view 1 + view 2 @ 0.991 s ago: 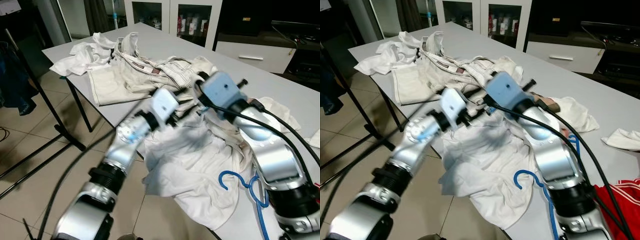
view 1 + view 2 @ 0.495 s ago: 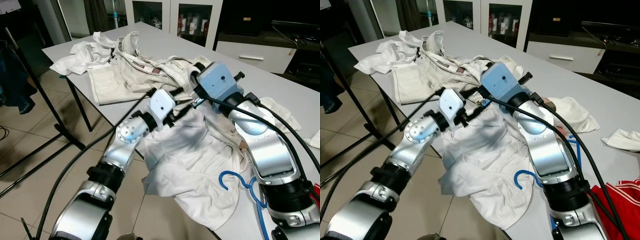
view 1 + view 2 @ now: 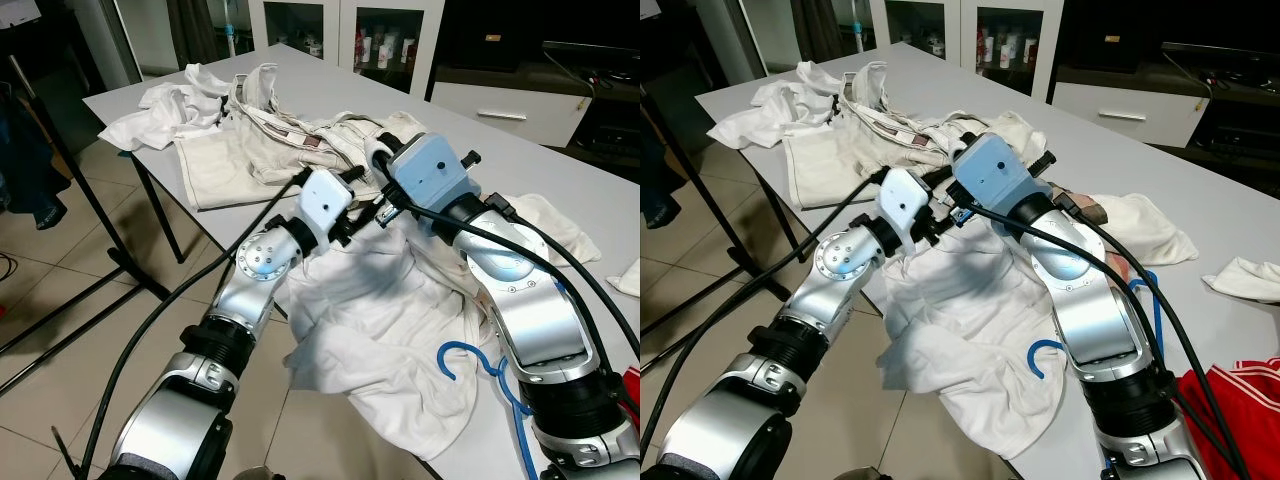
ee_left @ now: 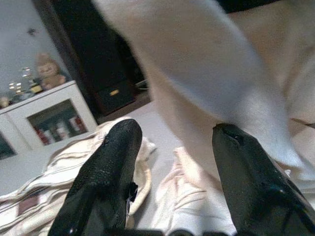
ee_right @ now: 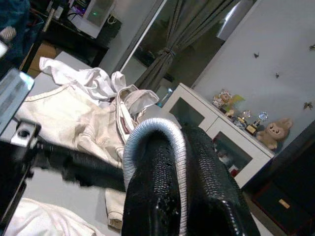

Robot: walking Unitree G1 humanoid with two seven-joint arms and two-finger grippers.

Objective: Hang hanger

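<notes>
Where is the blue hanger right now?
The blue hanger lies on the table at the robot's right, beside the right arm. Its hook lies over the edge of the white shirt.

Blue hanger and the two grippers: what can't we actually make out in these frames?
- Blue hanger: only the hook and parts of both its arms show in the eye views; the robot's right arm covers the rest.
- Right gripper: right wrist view shows the fingers shut on a grey loop; what that loop is can't be told.
- Left gripper: open, with cloth close and blurred; contact unclear.
- Shirt collar: hidden under both wrists.
</notes>
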